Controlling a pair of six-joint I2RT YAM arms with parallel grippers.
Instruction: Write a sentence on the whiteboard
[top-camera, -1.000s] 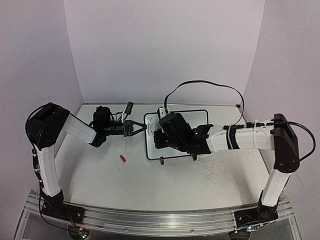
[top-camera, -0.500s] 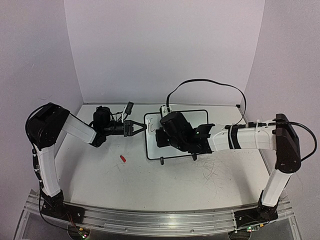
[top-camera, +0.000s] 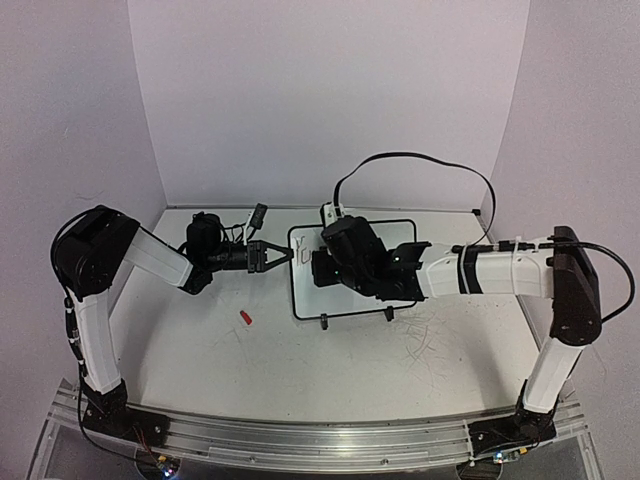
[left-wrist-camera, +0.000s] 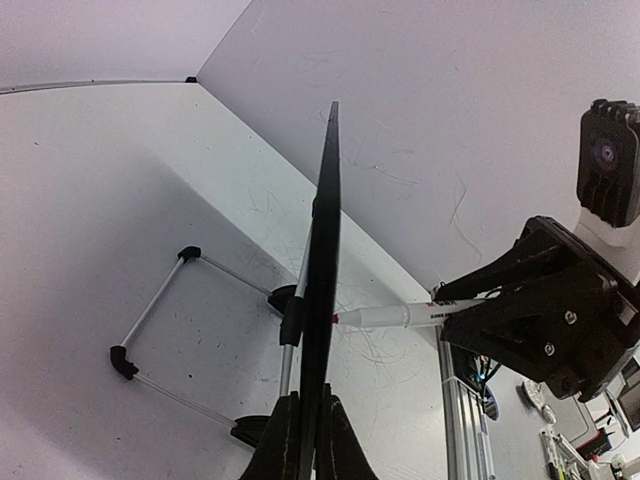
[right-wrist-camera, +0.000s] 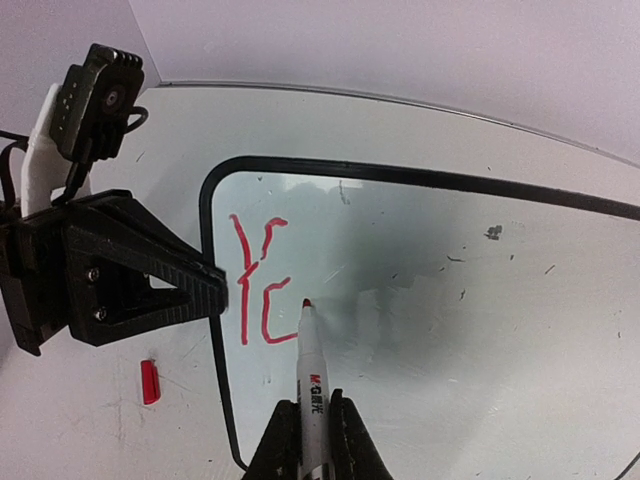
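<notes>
Whiteboard (top-camera: 305, 295): far-middle of desk.
Left hand (top-camera: 285, 255): pinching whiteboard's left edge.
Right hand (right-wrist-camera: 312, 425): pinching marker (right-wrist-camera: 313, 365), tip touching whiteboard.
Sentence (right-wrist-camera: 258, 280): red "Y" plus unfinished letter, whiteboard's top-left.

Scuffed white table (top-camera: 330, 370), standing whiteboard (top-camera: 302, 290), red cap (top-camera: 245, 318)

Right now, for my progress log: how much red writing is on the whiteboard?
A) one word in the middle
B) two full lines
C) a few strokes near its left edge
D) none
C: the right wrist view shows only a few red strokes near the left edge of the whiteboard, with the marker tip at their end.
</notes>
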